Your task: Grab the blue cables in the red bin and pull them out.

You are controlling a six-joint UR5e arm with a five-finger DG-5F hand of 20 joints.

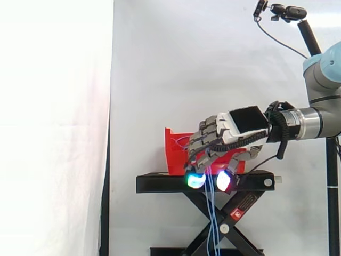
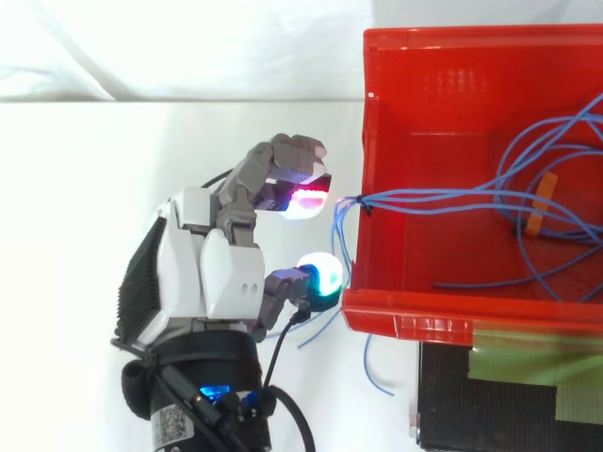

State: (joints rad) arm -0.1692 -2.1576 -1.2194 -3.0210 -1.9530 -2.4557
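A red bin [image 2: 405, 325] sits on a black scissor stand [image 1: 160, 183]. Thin blue cables [image 2: 452, 196] lie looped inside it and leave through a slot in its near wall. Outside the bin they drop past the stand towards the floor as a bundle of blue cables [image 1: 213, 224]. My hand [image 2: 212, 273] is just outside that wall, at the slot's height, with the hanging cables right at its tips. From the side the hand [image 1: 242, 122] reaches in from the right, in front of the bin [image 1: 176, 154]. It does not have hold of the cables.
A small orange piece [image 2: 539, 202] lies among the cables at the bin's far side. Green tape [image 2: 528, 363] marks the stand's black top beside the bin. A camera on a thin pole [image 1: 287, 12] stands at the upper right. A white curtain hangs behind.
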